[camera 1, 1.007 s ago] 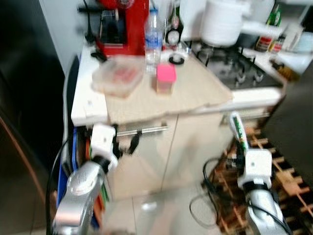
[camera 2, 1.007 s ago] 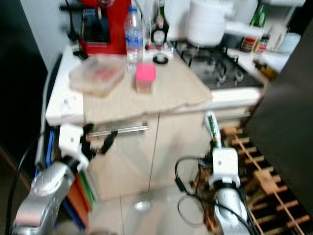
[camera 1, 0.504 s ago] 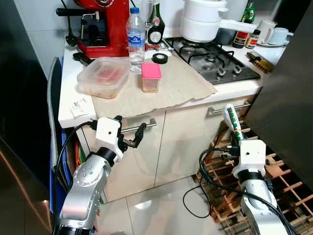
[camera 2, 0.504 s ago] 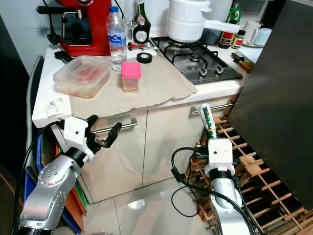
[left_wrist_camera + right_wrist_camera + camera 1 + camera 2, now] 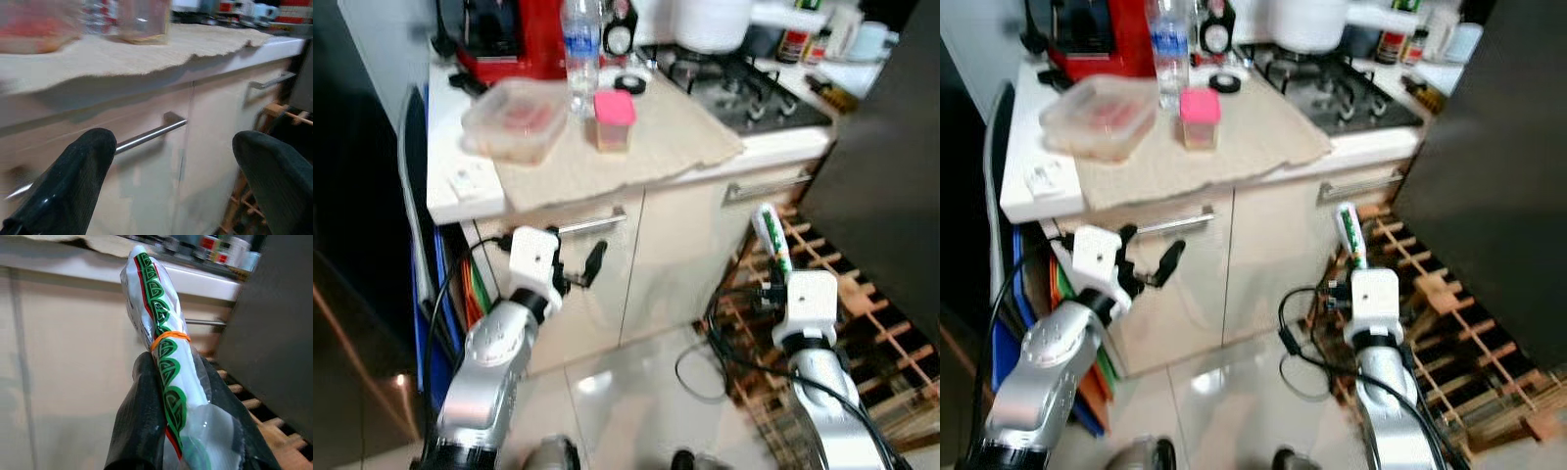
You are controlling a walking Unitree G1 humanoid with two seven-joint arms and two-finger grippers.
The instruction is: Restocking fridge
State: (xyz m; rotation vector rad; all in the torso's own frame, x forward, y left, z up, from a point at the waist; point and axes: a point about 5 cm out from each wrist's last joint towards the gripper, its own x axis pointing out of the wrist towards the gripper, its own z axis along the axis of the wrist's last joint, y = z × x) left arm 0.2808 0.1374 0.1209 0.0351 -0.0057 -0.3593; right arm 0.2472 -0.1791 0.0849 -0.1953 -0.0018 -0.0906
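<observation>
Right gripper clasping wrapped packet; wine rack beside; cabinet ahead

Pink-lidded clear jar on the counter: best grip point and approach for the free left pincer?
Grip the pink-lidded clear jar across its clear body below the lid, coming from the counter's front edge. It stands upright; the water bottle crowds it behind, while the open left pincer hangs below.

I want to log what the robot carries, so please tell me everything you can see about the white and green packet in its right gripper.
The packet is a long, narrow roll wrapped in shiny, clear-looking plastic, white with a green leaf-like pattern and a thin red stripe along it. An orange rubber band circles it partway up. The right gripper is shut on its lower end, black fingers on both sides. It stands nearly upright, slightly tilted, in front of the cream cupboard doors, below the counter edge. Its contents cannot be told.
</observation>
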